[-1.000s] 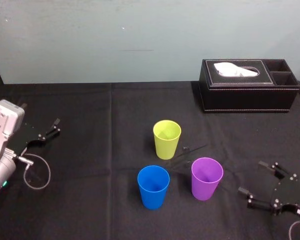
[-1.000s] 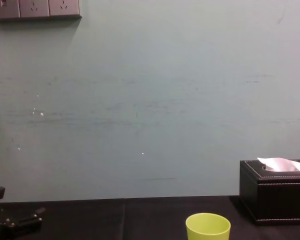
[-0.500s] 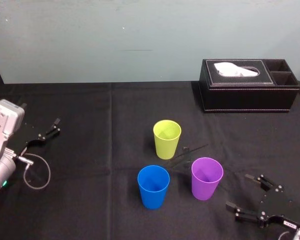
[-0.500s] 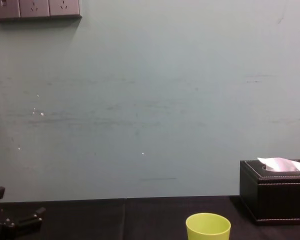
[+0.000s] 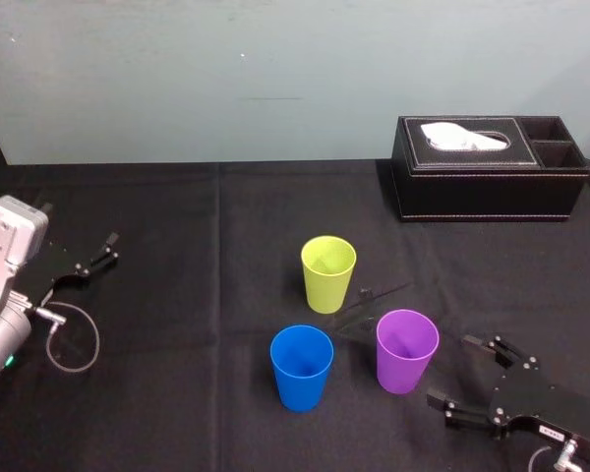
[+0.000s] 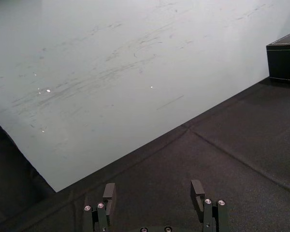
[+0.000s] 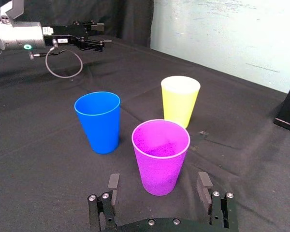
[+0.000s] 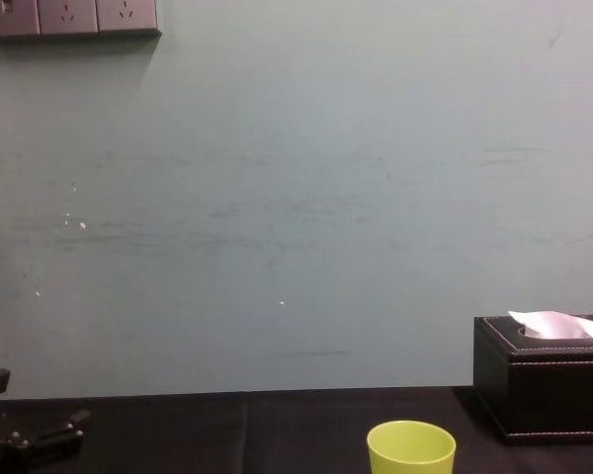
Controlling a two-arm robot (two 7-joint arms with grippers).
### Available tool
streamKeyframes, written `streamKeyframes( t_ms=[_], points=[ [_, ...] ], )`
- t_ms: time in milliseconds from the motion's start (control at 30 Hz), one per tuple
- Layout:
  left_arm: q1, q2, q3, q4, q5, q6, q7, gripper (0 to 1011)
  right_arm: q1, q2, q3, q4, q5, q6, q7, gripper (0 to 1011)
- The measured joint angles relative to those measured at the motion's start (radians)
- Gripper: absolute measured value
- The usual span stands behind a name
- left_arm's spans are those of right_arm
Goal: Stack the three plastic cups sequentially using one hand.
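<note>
Three plastic cups stand upright and apart on the black cloth. The yellow-green cup (image 5: 328, 273) is farthest back, the blue cup (image 5: 301, 367) front left, and the purple cup (image 5: 407, 350) front right. My right gripper (image 5: 450, 372) sits low just to the right of the purple cup, open and facing it, touching nothing. In the right wrist view the purple cup (image 7: 160, 154) stands just ahead of the open right gripper (image 7: 158, 183), with the blue cup (image 7: 100, 121) and yellow-green cup (image 7: 180, 100) behind it. My left gripper (image 5: 96, 258) rests at the far left, open and empty.
A black tissue box (image 5: 487, 167) stands at the back right, near the wall. A thin dark wire (image 5: 369, 305) lies on the cloth between the yellow-green and purple cups. A cable loop (image 5: 71, 339) hangs by the left arm. The table's left half is bare cloth.
My right gripper has moved left, closing in on the purple cup, its fingers still wide apart. The cups and the left arm have stayed put.
</note>
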Motion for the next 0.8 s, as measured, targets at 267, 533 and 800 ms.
streamKeyframes(
  t_ms=[267, 533, 800],
  points=[
    [0.000, 0.000, 0.000, 0.000, 0.000, 0.000, 0.000, 1011, 0.016, -0.018, -0.008, 0.003, -0.014, 0.012, 0.002, 1003],
    [0.000, 0.000, 0.000, 0.000, 0.000, 0.000, 0.000, 1011, 0.033, -0.032, -0.015, 0.011, -0.021, 0.024, 0.001, 1003],
    [0.000, 0.000, 0.000, 0.000, 0.000, 0.000, 0.000, 1011, 0.059, -0.049, -0.037, 0.028, -0.040, 0.037, -0.004, 1003]
  ],
)
